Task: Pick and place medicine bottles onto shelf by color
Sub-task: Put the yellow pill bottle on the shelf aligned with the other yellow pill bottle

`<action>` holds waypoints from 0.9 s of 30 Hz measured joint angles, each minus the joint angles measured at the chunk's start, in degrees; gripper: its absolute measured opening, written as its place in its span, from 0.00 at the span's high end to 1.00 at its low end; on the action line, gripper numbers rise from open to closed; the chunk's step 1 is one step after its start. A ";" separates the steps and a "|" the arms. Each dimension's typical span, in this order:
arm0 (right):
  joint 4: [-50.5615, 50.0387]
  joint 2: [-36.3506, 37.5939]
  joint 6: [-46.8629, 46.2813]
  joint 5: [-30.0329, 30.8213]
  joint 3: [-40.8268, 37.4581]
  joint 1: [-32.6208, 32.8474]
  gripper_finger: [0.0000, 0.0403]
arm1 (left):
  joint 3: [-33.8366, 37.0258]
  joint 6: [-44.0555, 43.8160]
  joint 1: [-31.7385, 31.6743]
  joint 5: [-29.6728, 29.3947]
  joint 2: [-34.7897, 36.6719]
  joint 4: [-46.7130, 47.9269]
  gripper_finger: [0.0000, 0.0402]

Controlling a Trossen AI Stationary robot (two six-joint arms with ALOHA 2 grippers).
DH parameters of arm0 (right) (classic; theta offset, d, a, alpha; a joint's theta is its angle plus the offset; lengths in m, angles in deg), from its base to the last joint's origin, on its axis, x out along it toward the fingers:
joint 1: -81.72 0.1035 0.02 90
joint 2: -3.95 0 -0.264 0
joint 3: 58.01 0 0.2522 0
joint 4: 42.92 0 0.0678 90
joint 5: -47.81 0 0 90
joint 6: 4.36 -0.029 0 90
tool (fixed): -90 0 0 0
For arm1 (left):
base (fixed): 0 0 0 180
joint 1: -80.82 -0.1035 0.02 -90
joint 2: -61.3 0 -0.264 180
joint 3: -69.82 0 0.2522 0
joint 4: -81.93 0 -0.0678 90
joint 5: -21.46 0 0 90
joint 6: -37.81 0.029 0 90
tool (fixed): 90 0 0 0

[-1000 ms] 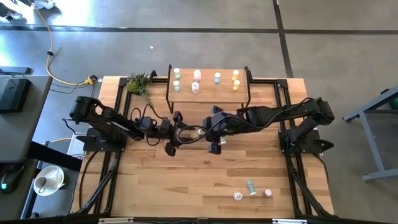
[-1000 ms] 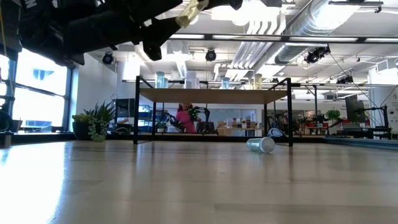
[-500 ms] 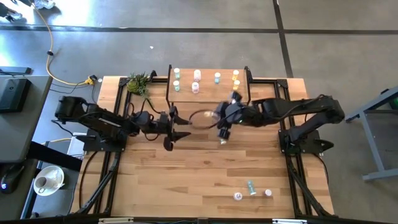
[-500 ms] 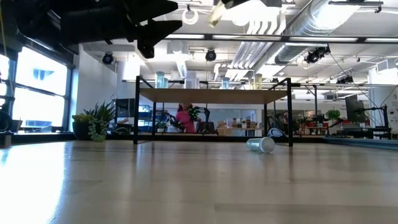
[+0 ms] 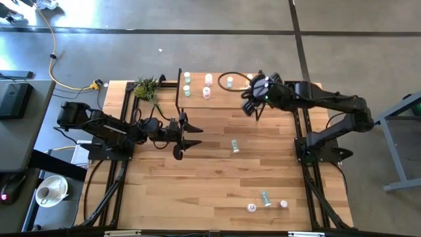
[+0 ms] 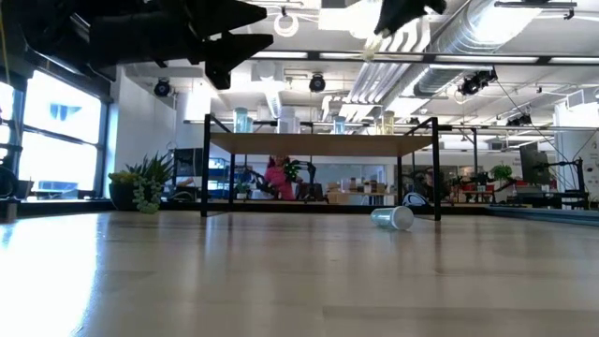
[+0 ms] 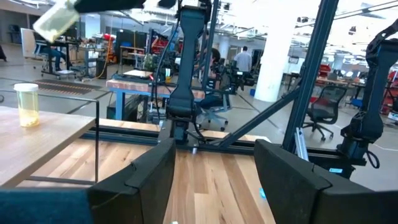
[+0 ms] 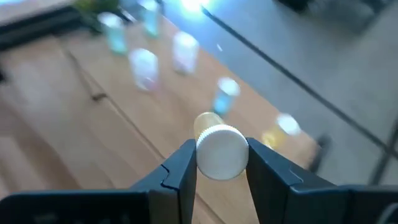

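The right hand [image 5: 253, 108], closed on a white-capped yellow bottle [image 8: 219, 148], has been carried from mid-desk to above the low light-wood shelf [image 5: 220, 100]; the left hand [image 5: 187, 135] has stayed about where it was.

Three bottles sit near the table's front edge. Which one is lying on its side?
The teal bottle in the middle, stretched out flat. The white-capped bottles flanking it stand upright, caps up.
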 joint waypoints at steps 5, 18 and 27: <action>-7.36 -1.31 -3.94 -4.68 -0.02 -5.28 0.74 | 0.00 0.00 0.00 0.00 0.00 0.02 0.48; -11.79 -5.33 -5.32 -16.62 -0.02 -12.39 0.74 | 0.00 0.02 0.00 0.00 -0.02 0.00 0.48; -14.93 -9.24 -5.26 -16.76 -0.02 -12.82 0.74 | 0.00 0.02 0.00 0.02 -0.02 0.00 0.48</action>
